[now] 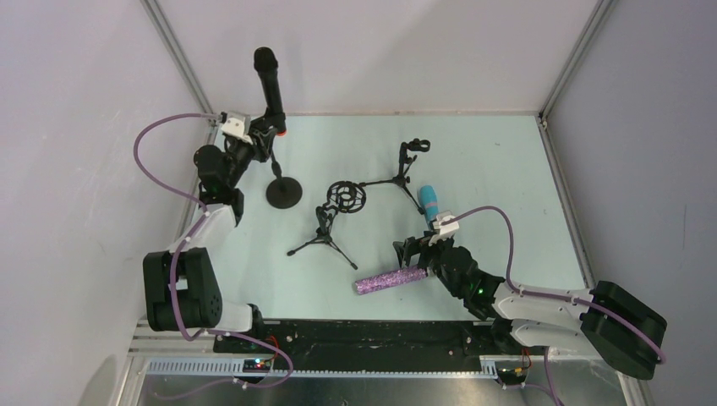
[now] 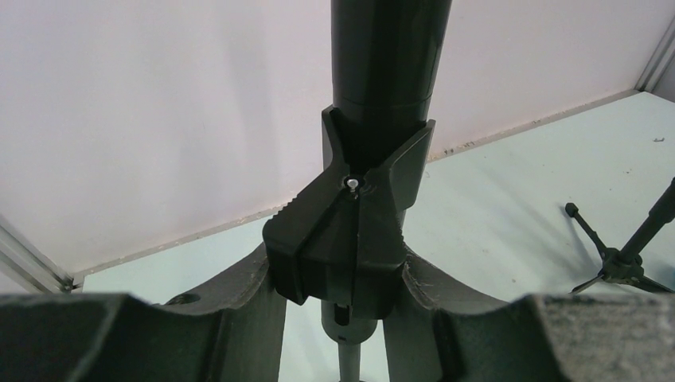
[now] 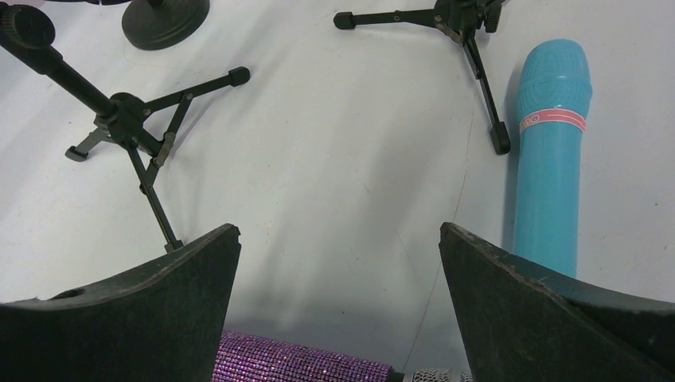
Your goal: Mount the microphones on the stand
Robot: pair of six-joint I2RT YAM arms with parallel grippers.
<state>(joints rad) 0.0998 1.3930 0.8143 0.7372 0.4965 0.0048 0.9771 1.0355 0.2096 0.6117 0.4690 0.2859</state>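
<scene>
The black microphone stands upright in the clip of a round-base stand; its orange ring shows just below the clip. My left gripper is shut on that clip, its fingers pressed against both sides. The glittery purple microphone lies flat on the table, silver head to the right. My right gripper hangs open just above it, jaws wide. The light blue microphone lies beside the right finger.
A tripod stand with a ring shock mount stands mid-table, its legs ahead-left of my right gripper. A second tripod with a clip stands behind the blue microphone, one leg next to it. Walls close in on the left and back.
</scene>
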